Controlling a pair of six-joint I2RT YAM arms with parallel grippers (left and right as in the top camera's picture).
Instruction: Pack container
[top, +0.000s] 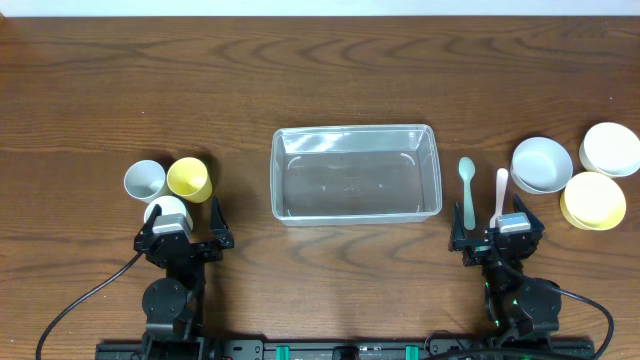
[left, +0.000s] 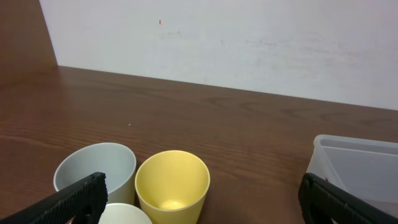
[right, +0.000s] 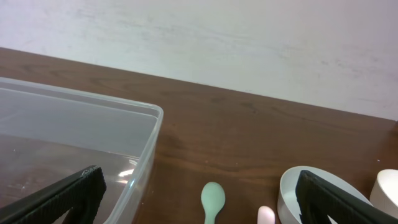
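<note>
The clear plastic container (top: 355, 173) stands empty at the table's middle; it also shows in the left wrist view (left: 360, 165) and right wrist view (right: 74, 130). A grey cup (top: 145, 180), a yellow cup (top: 189, 179) and a white cup (top: 168, 212) stand at the left. My left gripper (top: 184, 232) is open and empty at their near side. A green spoon (top: 467, 187) and a white spoon (top: 500, 192) lie right of the container. My right gripper (top: 497, 236) is open and empty at the spoons' near ends.
A grey-white bowl (top: 541, 164), a white bowl (top: 610, 148) and a yellow bowl (top: 593, 200) sit at the right edge. The wood table (top: 320, 90) runs back to a white wall (left: 249, 43).
</note>
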